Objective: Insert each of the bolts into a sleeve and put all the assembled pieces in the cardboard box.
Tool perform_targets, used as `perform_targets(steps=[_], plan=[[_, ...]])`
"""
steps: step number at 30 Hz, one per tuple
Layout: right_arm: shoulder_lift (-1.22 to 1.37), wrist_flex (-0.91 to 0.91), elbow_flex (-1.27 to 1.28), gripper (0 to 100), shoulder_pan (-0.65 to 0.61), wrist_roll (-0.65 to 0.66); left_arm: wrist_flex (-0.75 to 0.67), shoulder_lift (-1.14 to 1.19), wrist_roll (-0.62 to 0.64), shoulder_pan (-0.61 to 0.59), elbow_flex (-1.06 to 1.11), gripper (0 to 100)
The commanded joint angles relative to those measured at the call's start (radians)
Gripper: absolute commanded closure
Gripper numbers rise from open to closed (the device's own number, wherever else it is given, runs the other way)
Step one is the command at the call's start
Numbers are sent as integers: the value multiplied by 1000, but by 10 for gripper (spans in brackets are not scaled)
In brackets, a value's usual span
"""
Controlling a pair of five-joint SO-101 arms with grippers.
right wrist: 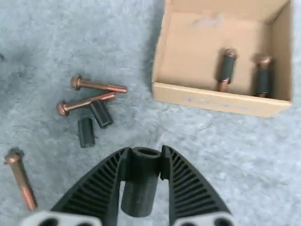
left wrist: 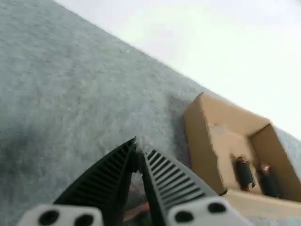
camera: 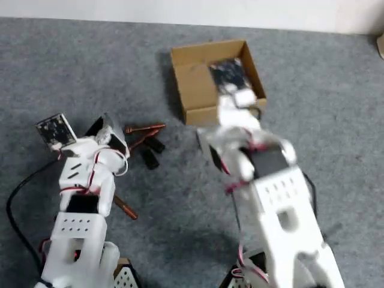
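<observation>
Grey carpet [right wrist: 56,37] | right gripper [right wrist: 144,150] clamped on a black sleeve [right wrist: 140,188] held lengthwise between its jaws, near the cardboard box [right wrist: 221,101] | two sleeved bolts [right wrist: 227,66] inside the box | loose bolts [right wrist: 99,86] and loose sleeves [right wrist: 86,132] beside it | left gripper [left wrist: 137,148] tips together.

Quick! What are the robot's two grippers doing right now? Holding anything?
Left gripper: fingers closed; whether they pinch anything cannot be told.
Right gripper: closed on a black sleeve.
</observation>
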Motion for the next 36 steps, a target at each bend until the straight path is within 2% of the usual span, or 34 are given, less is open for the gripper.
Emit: perform_targets(steps=[1,4,11,14,22,26,29,31,33,36], plan=[[-252,-21,140,993,42,100,252,58,63,38,-194,993],[-420,-21,280,993,87,133,402,222,115,61,-328,993],[-707,-87,572,993,188,137,402,704,117,87,-573,993],[-780,-143,688,993,220,137,405,831,158,110,-670,993],[-901,-255,923,993,225,137,433,866,362,134,-713,993],[-941,-260,966,993,225,137,431,869,397,140,-713,993],[-961,-260,987,993,225,137,436,871,560,136,-708,992],[-972,-260,990,993,225,137,437,871,594,140,-708,989],[-980,-260,993,993,225,137,436,871,595,142,-707,944],[-980,-260,995,993,225,137,436,872,597,142,-705,823]])
